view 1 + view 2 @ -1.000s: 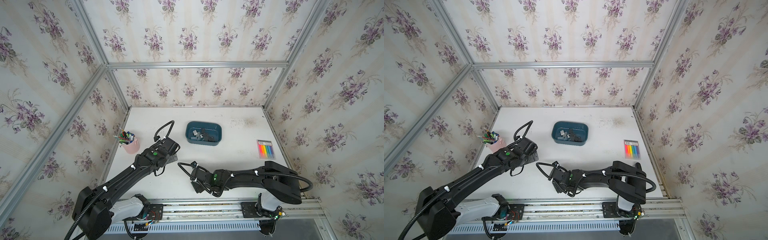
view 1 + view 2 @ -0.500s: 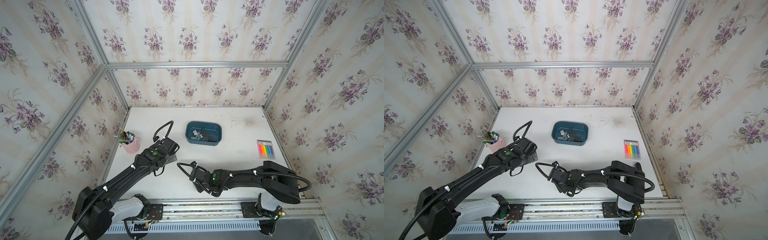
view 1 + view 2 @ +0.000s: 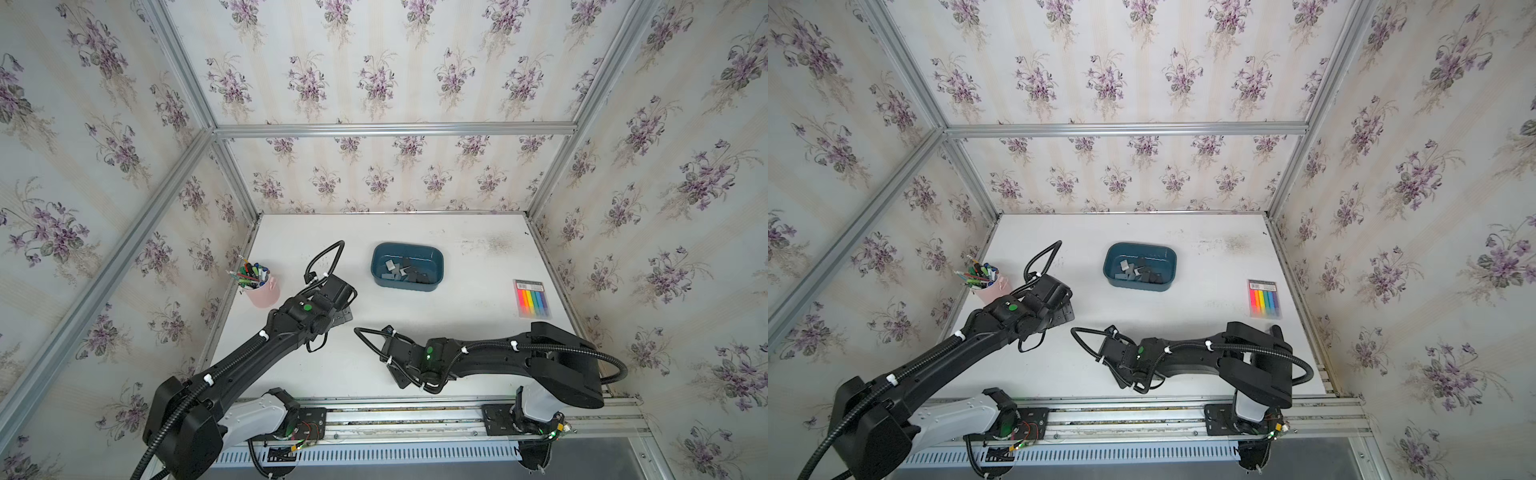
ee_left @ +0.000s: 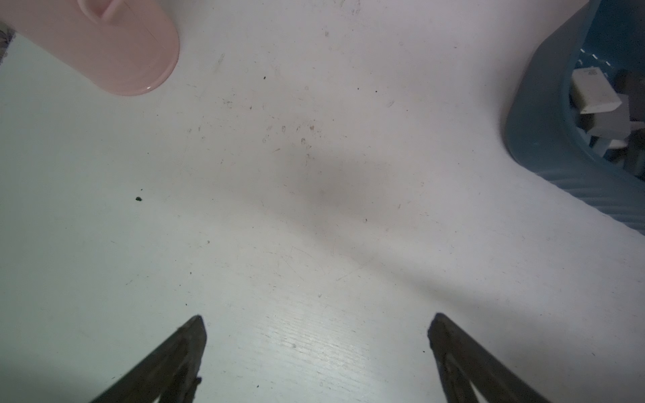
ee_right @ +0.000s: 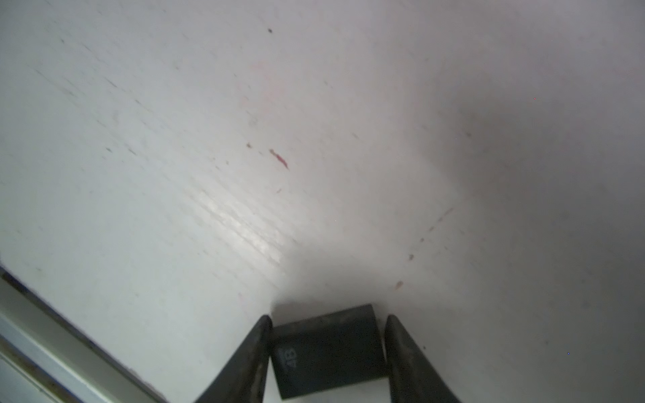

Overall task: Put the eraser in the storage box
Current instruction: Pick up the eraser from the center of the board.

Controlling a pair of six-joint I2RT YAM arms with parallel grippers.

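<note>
The right pincer [image 5: 328, 319] has closed on the eraser [image 5: 328, 352], a small black block stamped "4B". In the right wrist view its two fingertips [image 5: 263, 329] press against the block's opposite sides. Whether the block rests on the white counter [image 3: 457, 332] or is lifted just clear of it cannot be told. In both top views the eraser is hidden under the right wrist, which reaches low over the front middle of the counter, near the front rail [image 3: 415, 411].

The storage box [image 3: 405, 286], a dark teal tub with rounded corners, sits toward the back of the counter at its middle, well apart from the held eraser. Several small grey and black blocks [image 3: 401, 272] lie loose inside it.

The left pincer [image 4: 317, 318] hovers with its jaws spread wide and nothing between them, over bare counter. It is between the pink pen cup [image 3: 264, 293] and the storage box; in the left wrist view the cup's side [image 4: 115, 45] and a corner of the box wall [image 4: 537, 139] both appear.

The pen cup stands at the counter's left edge, full of coloured pens. A pack of rainbow-coloured strips [image 3: 532, 299] lies flat near the right edge, apart from both arms.
</note>
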